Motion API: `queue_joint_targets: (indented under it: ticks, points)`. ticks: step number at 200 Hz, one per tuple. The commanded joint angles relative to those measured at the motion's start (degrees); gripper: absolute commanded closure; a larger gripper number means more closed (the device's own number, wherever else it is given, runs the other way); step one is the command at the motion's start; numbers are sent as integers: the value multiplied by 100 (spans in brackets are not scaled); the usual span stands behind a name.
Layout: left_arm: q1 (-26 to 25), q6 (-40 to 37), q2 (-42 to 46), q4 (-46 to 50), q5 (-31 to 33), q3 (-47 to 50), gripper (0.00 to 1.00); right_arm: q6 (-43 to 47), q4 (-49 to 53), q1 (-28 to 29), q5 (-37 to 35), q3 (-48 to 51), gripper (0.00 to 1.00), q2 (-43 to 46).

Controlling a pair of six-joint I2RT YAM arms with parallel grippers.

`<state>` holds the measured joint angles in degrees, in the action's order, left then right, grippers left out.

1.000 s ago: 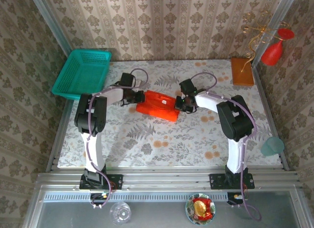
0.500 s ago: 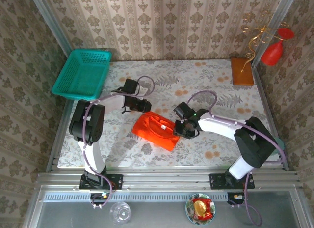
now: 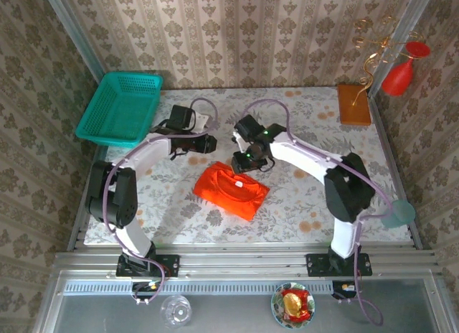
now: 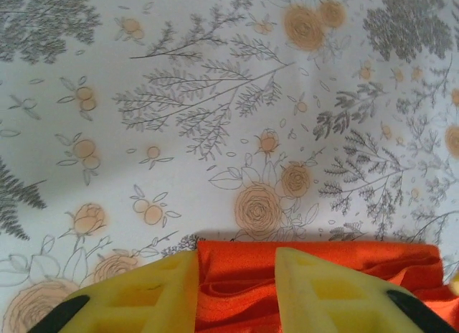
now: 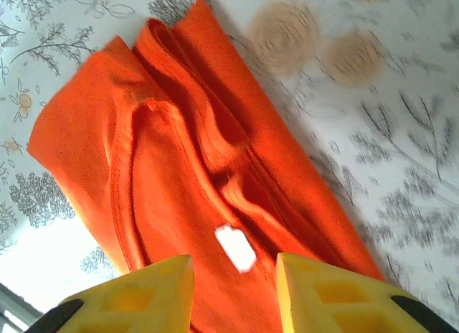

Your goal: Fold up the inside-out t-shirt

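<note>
Both left jaws and right jaws stood apart, empty, near the folded t-shirt (image 3: 231,191) on the table (image 3: 301,204). I judged a low pass could snag loose cloth and undo the fold.

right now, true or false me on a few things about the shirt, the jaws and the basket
1. The t-shirt lies folded in a compact bundle on the table. True.
2. The t-shirt sits in the teal basket. False: it lies mid-table, and the basket is at the far left corner, apart from it.
3. The right jaws stand apart with nothing clamped between them. True.
4. The left jaws are clamped on the t-shirt. False: they stand apart, and the cloth lies on the table beyond the gap.
5. A white tag shows on the t-shirt. True.
</note>
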<state>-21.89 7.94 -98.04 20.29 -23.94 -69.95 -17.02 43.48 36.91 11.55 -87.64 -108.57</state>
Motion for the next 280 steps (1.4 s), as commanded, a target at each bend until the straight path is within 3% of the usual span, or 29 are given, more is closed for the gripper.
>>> queue_joint_targets:
  ticks: [1, 47, 88, 124, 159, 195, 231, 280]
  points:
    - [202, 212, -188, 477, -283, -137, 73, 909, 677, 51, 415, -589, 65, -670]
    - [168, 76, -1058, 428, -1116, -822, 91, 1075, 711, 141, 733, -1099, 67, -1337]
    - [-37, -158, -2246, 847, -1780, -1954, 100, 1012, 562, 185, 853, -876, 69, -1353]
    - [-373, -587, -3122, 1549, -2200, -2855, 100, 1012, 606, 237, 763, -818, 71, -1407]
    - [-563, -816, -3431, 1837, -2515, -2952, 100, 1016, 670, 295, 479, -837, 73, -1411]
    - [-577, -1281, -3562, 2464, -2862, -2901, 100, 990, 670, 326, 328, -878, 88, -1303]
    - [-626, -1806, -3719, 3146, -2803, -3013, 100, 912, 649, 334, -158, -928, 99, -962]
    - [-646, -2270, -4029, 3856, -2800, -3424, 100, 928, 878, 330, -756, -1122, 100, -675]
